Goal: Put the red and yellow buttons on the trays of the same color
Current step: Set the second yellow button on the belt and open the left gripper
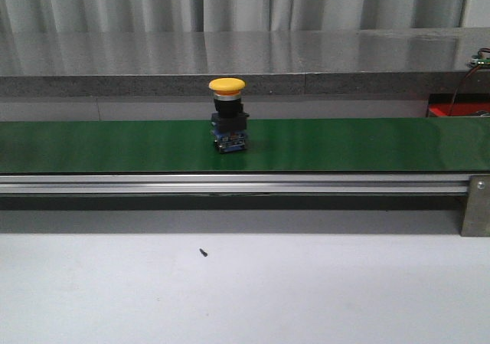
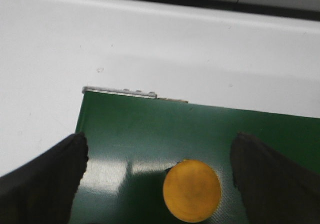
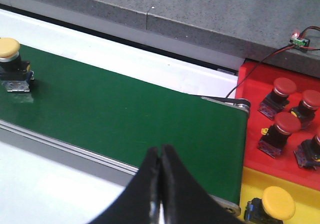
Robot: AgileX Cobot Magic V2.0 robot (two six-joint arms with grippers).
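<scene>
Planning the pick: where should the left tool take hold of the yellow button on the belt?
Probably from above. The yellow button stands upright on the green belt, its wide cap overhanging a narrower black body. The left tool, open, brackets the cap; close lower, on the body.

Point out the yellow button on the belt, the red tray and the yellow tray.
yellow button (image 1: 227, 85), front view, its yellow cap.
red tray (image 3: 254, 93), right wrist view, bare floor.
yellow tray (image 3: 252, 186), right wrist view, bare floor.

Front view: low, level, facing across green conveyor belt (image 1: 344, 145). Left wrist: close, straight down on yellow button (image 2: 192, 190). Right wrist: higher, oblique, sharing belt and button with both.
</scene>
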